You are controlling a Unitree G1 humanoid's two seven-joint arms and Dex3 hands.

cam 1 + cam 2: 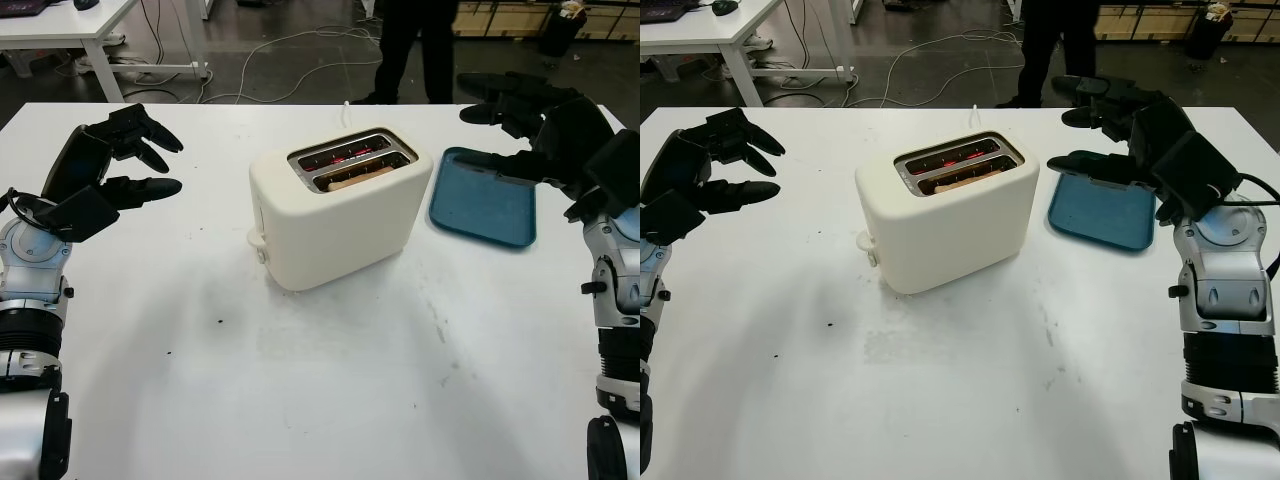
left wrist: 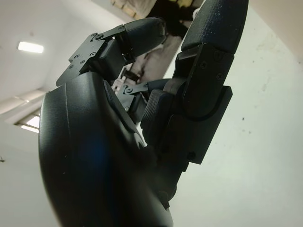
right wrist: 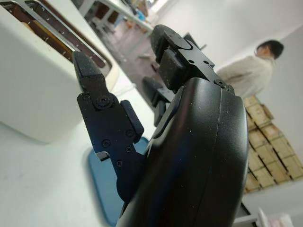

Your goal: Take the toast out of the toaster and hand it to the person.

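Right hand [image 1: 1110, 135] open, nothing held, raised over the blue tray [image 1: 1100, 215]; left hand [image 1: 120, 165] open, parked off to the toaster's other side.
Toast [image 1: 352, 176] is seen seated in the near slot of the toaster [image 1: 335, 215], reach step judged not begun; a descent onto the slot is needed next. A person [image 3: 253, 71] is caught by the right wrist view, only legs by the head views.

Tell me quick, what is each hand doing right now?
Left hand: open, holding nothing, raised to the left of the toaster.
Right hand: open, holding nothing, above the blue tray.
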